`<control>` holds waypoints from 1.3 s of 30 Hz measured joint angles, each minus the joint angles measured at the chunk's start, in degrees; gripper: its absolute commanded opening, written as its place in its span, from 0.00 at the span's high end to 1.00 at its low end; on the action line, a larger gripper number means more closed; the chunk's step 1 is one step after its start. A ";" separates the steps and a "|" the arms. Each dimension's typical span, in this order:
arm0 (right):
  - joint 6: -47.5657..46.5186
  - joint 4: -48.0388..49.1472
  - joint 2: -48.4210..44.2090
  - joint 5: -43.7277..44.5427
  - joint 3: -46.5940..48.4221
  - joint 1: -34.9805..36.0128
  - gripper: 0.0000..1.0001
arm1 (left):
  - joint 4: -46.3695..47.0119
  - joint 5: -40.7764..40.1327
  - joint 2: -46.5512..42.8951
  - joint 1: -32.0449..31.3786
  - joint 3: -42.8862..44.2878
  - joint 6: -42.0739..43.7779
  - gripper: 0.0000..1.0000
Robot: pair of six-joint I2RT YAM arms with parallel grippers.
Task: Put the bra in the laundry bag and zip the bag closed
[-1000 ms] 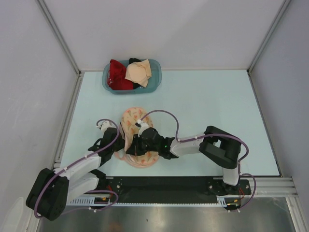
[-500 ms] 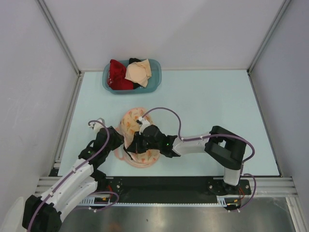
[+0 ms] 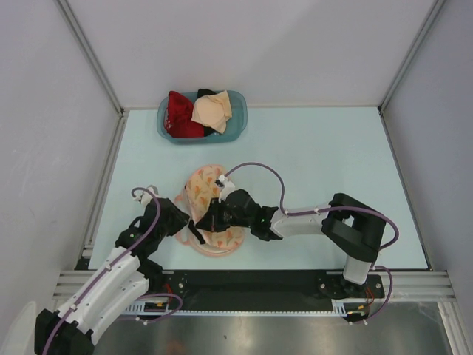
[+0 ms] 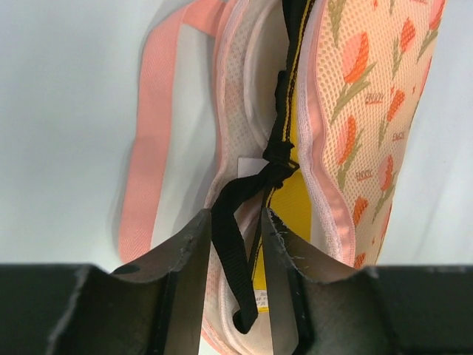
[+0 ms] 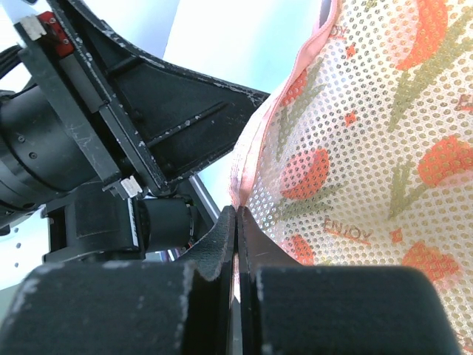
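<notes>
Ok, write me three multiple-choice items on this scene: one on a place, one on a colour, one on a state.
1. Where does the blue basket stand?
A. between the arm bases
B. at the table's far edge, beyond the laundry bag
C. against the right wall

2. What colour is the strap between the left gripper's fingers?
A. black
B. white
C. green

3. How does the right gripper stand?
A. wide open
B. shut on nothing
C. shut on the laundry bag's rim

Key:
1 B: the top view shows it far from the arms, past the bag.
2 A: the left wrist view shows a black strap against the yellow bra.
3 C: the right wrist view shows its fingers pinched on the mesh edge.
</notes>
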 measured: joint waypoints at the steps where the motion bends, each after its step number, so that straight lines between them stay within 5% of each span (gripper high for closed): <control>1: 0.02 0.09 -0.13 0.00 -0.20 0.00 1.00 | 0.00 0.39 0.39 0.00 -0.02 -0.33 0.62; 16: 0.15 0.28 -1.20 0.00 -0.76 -0.24 1.00 | 2.54 4.15 4.33 0.00 -3.72 -3.72 0.68; 23: 0.15 0.24 -1.29 0.00 -0.76 -0.28 1.00 | 4.87 5.49 4.72 0.00 -4.50 -4.02 1.00; 39: 0.20 0.26 -1.29 -0.02 -0.85 -0.37 1.00 | 9.51 12.90 0.22 0.00 -4.31 2.29 1.00</control>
